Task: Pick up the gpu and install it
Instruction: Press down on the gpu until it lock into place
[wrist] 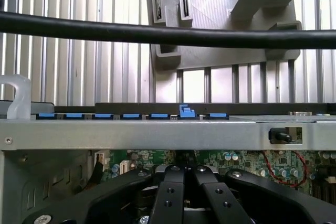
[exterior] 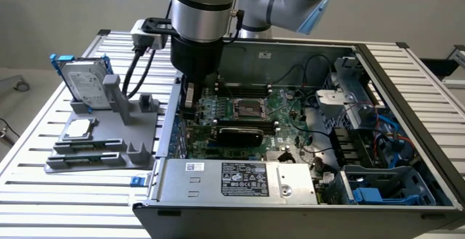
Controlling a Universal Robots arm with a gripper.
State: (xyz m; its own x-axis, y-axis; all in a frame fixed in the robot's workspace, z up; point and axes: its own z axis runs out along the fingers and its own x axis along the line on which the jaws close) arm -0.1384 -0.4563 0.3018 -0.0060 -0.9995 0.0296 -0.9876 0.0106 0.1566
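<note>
The gpu [exterior: 240, 135], with its glossy black shroud, stands on edge across the green motherboard [exterior: 285, 120] inside the open computer case [exterior: 407, 92]. My gripper [exterior: 190, 107] hangs inside the case next to the wall on the exterior view's left, a short way from the gpu's end and apart from the shroud. In the wrist view the two black fingers [wrist: 169, 198] lie pressed together, so the gripper [wrist: 184, 172] is shut with nothing seen between them. It points at the case wall [wrist: 157, 135] with its row of blue slot clips [wrist: 104, 115].
A grey fixture [exterior: 102, 160] stands outside the case on the slatted table [exterior: 43, 195]. It carries a hard drive in a blue frame [exterior: 84, 81] and a small silver processor chip [exterior: 78, 129]. A black cable [wrist: 168, 35] crosses the wrist view. The power supply [exterior: 240, 180] fills the case's near side.
</note>
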